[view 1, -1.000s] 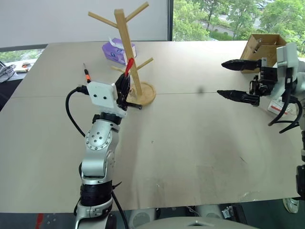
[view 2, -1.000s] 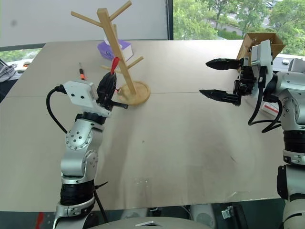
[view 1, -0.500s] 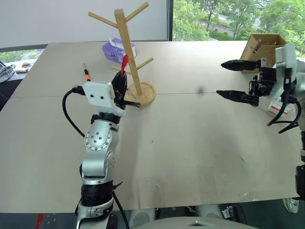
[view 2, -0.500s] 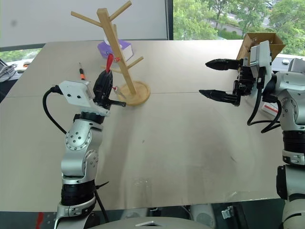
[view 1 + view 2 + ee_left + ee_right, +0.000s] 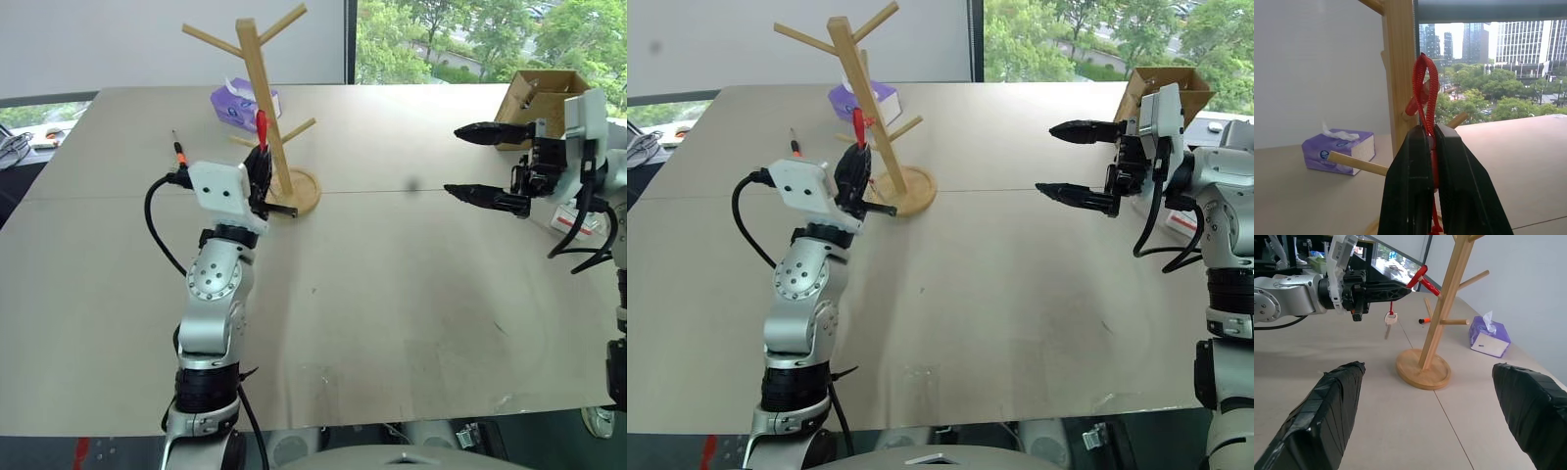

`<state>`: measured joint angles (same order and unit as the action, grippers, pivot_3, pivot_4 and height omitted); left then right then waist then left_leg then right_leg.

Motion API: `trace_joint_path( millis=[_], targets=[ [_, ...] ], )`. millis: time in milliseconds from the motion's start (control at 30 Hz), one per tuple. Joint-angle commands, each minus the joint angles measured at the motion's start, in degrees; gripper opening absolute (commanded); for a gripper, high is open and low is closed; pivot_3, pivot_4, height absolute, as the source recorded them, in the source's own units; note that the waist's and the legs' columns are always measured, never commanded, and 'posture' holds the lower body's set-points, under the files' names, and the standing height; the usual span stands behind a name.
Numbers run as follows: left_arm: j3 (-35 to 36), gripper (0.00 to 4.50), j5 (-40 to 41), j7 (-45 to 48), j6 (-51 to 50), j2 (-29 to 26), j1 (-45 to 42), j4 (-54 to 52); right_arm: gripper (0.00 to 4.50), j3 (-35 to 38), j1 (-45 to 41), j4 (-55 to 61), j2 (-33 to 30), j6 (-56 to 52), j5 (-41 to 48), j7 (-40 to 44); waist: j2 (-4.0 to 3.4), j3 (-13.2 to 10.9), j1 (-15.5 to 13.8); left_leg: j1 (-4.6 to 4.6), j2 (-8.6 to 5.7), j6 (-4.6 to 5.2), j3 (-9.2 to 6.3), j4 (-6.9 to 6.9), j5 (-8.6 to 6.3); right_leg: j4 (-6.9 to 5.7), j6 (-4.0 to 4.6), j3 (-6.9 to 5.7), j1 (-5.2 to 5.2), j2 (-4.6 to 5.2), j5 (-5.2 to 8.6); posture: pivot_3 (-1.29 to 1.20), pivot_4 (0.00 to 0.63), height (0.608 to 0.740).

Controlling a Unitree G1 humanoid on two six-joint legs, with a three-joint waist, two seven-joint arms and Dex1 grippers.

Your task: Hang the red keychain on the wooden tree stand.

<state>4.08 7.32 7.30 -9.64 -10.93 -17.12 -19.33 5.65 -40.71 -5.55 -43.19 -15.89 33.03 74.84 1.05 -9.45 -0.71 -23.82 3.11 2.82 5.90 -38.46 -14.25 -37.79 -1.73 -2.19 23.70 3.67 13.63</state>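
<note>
1. The left claw (image 5: pixel 259 166) was clamped shut on the red keychain (image 5: pixel 1425 93), pinching the strap low so that the loop stood free above the fingertips, probably so a peg could pass through it
2. That loop sat right beside the post of the wooden tree stand (image 5: pixel 265 108), close to a lower peg; whether it touched the wood could not be told
3. The little silver key (image 5: pixel 1389 319) dangled beneath the claw, well above the stand's round base, so it would likely swing clear once the strap was let go
4. The right claw (image 5: pixel 480 162) hung wide apart and held nothing, far to the right of the stand, seemingly parked out of the way
5. A purple tissue box (image 5: pixel 243 104) sat on the desk (image 5: pixel 392 294) behind the stand, and a screwdriver (image 5: pixel 178 149) lay left of it, neither in the path
</note>
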Motion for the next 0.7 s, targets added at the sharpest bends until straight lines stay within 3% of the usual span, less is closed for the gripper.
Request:
trace_joint_path(
  millis=[33,700],
  targets=[
    [0.0,0.03,-1.2,-0.5,-0.4,-0.3,-1.2,0.0,4.50,2.3,-0.5,1.0,-0.3,0.6,0.7,-0.4,0.00,0.0,0.0,0.00,0.00,0.00,-0.01,0.00,0.00,0.00,0.00,0.00,0.00,0.00,0.00,0.00,0.150,0.740],
    [-2.5,0.03,-3.1,-0.3,2.4,0.9,-1.4,-1.2,4.50,2.6,0.8,2.6,-0.2,0.4,1.3,-1.5,0.00,0.0,0.0,0.00,0.00,0.00,-0.01,0.00,0.00,0.00,0.00,0.00,0.00,0.00,0.00,0.00,0.150,0.740]
  ],
)
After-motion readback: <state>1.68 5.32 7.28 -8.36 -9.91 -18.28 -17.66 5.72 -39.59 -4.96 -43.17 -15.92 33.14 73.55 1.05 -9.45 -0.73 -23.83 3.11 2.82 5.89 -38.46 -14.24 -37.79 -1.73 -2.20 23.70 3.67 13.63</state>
